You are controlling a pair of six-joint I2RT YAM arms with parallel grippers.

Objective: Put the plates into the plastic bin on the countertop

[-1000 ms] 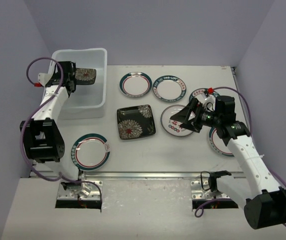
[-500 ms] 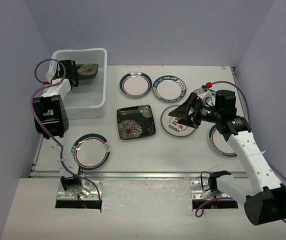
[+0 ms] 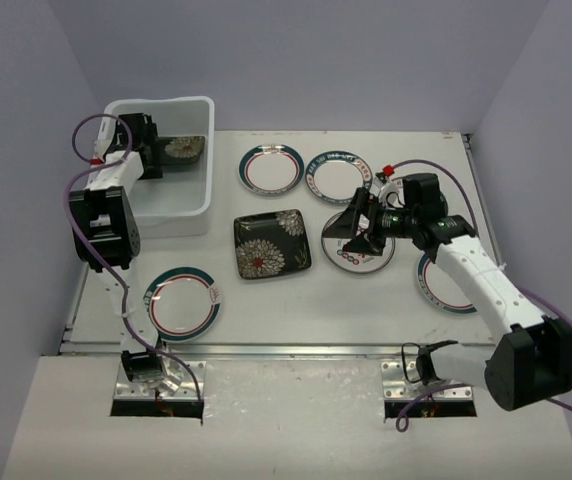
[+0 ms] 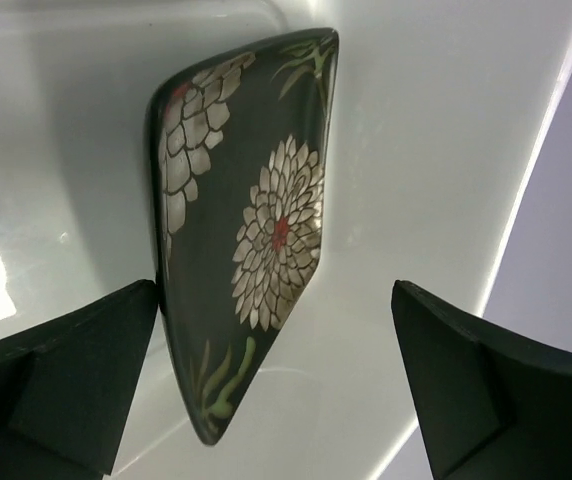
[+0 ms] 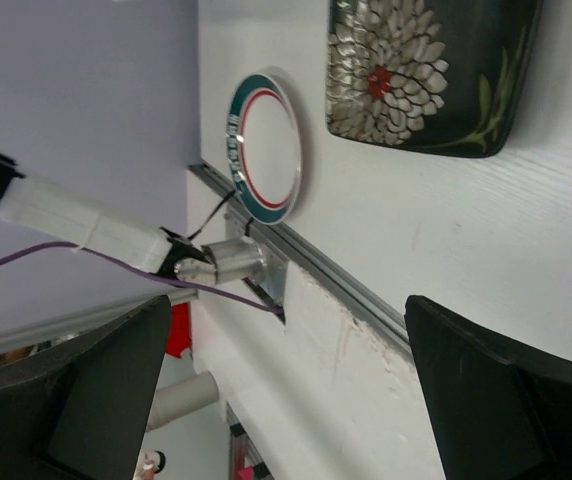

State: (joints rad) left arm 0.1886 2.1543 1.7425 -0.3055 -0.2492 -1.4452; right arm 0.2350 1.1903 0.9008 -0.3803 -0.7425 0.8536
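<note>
While the square black plate [image 4: 241, 240] sits inside the plastic bin [image 3: 161, 101], the left gripper [image 3: 158, 152] is seen spread wide around it, with nothing clamped. One finger stands just beside the plate's edge; contact cannot be told. The plate appears tilted, but whether it leans on the bin wall is not settled.

Step judged: drop-off of the first square plate, at the point of letting go. A clean pull-back up and out is called for next, so that the plate is not dragged by a finger. A reach to the teal-rimmed round plate [image 3: 181, 303] near that arm's base could then be made.

Right gripper [image 3: 358, 235]: jaws apart, nothing held, well above a patterned round plate [image 3: 351, 258] at mid-desk. A descent onto the rim and a pinch are judged to be needed. Little purchase is offered by a flat rim on the flat desk [image 3: 306, 300].

Outside the bin are counted the second square plate [image 3: 272, 243] and six round ones.

Hard to make out:
- The far-right plate [image 3: 444, 288] is partly covered by the right arm.
- Another plate [image 3: 403, 186] is mostly hidden behind the wrist.
- The bin floor is washed out by glare.
- The right gripper's target is not shown in its own wrist view.
</note>
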